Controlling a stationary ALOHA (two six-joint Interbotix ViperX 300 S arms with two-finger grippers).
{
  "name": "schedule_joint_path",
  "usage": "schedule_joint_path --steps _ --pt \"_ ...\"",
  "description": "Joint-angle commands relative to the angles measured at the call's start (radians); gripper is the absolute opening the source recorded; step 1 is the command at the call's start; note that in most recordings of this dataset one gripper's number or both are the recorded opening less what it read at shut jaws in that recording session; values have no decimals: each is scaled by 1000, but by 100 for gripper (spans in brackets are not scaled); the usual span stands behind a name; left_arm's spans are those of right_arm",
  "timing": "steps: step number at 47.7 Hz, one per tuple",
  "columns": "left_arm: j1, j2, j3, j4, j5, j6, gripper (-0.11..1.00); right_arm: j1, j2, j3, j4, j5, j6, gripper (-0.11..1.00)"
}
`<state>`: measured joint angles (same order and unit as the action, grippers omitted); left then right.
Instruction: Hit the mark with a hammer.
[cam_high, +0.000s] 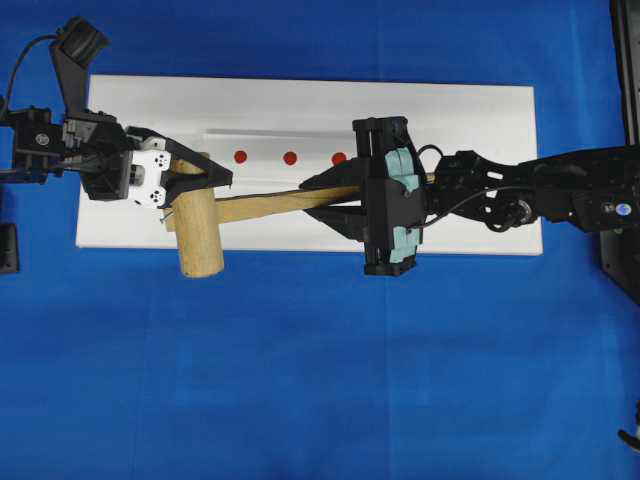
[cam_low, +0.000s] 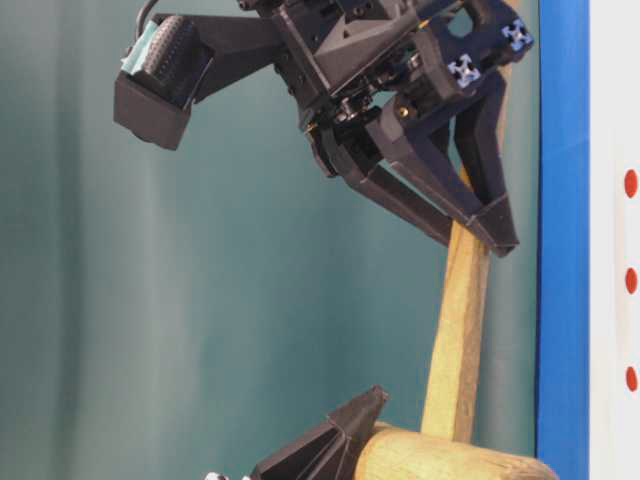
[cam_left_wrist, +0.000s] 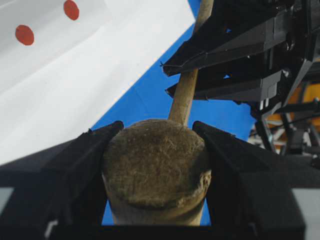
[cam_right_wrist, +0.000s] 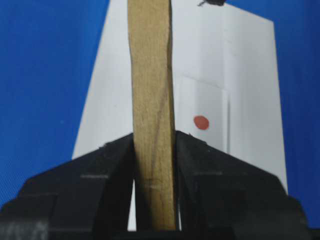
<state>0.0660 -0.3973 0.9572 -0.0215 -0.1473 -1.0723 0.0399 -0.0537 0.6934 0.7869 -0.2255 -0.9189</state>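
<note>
Overhead, both arms grip one wooden hammer (cam_high: 235, 215) above a white board (cam_high: 480, 110) on blue cloth (cam_high: 320, 380). Between the left gripper (cam_high: 200, 180) fingers, held about half-open, sits the thick cylindrical head; the right gripper (cam_high: 325, 195) fingers are clamped nearly shut on the flat handle. Beyond the fingers, three red marks (cam_high: 289, 157) line the board.

1. Blue cloth-covered table (cam_high: 300, 380) carries everything.
2. White block (cam_high: 470, 130) lies flat on it, long side along the far edge, spanning most of the width.
3. Three red dots (cam_high: 289, 158) in a row on the block's top.
</note>
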Motion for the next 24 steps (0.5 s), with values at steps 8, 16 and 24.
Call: schedule_joint_path --steps 8,16,24 --pt "5 -31 -14 6 -3 21 85 2 -25 -12 2 0 12 9" --pt "5 -81 6 6 -2 63 87 3 -58 20 14 0 18 9" --pt "6 -167 60 6 11 87 88 6 -121 75 52 0 18 9"
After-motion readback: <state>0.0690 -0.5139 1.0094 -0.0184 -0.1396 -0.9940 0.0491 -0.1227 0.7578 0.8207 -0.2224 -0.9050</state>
